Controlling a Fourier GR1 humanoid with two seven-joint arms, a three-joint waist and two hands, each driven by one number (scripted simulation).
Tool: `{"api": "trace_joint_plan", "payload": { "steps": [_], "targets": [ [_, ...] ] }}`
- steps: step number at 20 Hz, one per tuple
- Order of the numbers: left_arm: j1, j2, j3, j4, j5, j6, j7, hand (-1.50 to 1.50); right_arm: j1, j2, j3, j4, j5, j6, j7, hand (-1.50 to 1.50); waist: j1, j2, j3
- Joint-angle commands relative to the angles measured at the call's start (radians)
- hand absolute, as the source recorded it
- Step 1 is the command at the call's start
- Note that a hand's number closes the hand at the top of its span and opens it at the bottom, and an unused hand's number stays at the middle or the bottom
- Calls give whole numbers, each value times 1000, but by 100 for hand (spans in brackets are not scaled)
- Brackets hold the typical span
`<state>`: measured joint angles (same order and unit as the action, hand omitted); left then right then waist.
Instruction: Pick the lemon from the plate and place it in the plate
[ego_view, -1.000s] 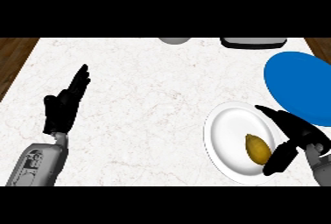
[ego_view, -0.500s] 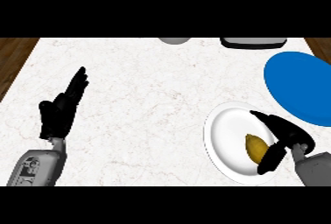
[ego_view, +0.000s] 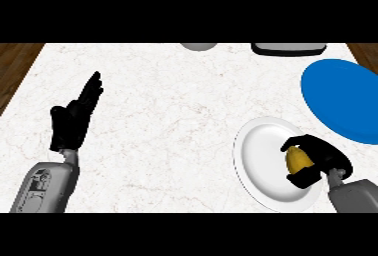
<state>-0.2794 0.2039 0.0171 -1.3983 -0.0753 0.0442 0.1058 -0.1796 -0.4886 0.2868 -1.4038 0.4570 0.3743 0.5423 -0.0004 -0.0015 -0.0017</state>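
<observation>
Spread a second ago, my right hand (ego_view: 325, 157) now curls round the lemon (ego_view: 297, 161) on the white plate (ego_view: 258, 162). Lift vertically before crossing to the blue plate (ego_view: 343, 100).

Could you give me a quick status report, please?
Right hand curled round lemon, over white plate. Left hand open, resting at left. Blue plate beside, nothing between.

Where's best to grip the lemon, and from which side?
Across its narrow middle, from the right: the lemon lies on the white plate, long axis pointing away, so its short width faces the right hand curled round it.
</observation>
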Motion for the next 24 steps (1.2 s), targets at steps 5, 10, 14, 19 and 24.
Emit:
{"api": "trace_joint_plan", "payload": {
  "steps": [5,10,14,19,24],
  "targets": [
    [-2,11,46,41,-7,-47,-42,0,31,71,-47,5,132,-20,-64,150,-1,1,2],
    [31,-64,-29,-51,-56,25,22,0,-7,-107,-188,139,115,-102,-344,150,-4,2,3],
    [37,-16,27,-37,-10,-13,7,0,7,-371,-337,249,79,-89,-597,150,-28,13,13],
    [56,-17,33,-37,-1,-17,-8,0,-33,-470,-502,354,2,-186,-843,150,-21,11,19],
    [40,-16,28,-46,-7,-17,-6,0,-69,-512,-646,472,-95,-255,-1124,150,-7,13,19]
  ]
}}
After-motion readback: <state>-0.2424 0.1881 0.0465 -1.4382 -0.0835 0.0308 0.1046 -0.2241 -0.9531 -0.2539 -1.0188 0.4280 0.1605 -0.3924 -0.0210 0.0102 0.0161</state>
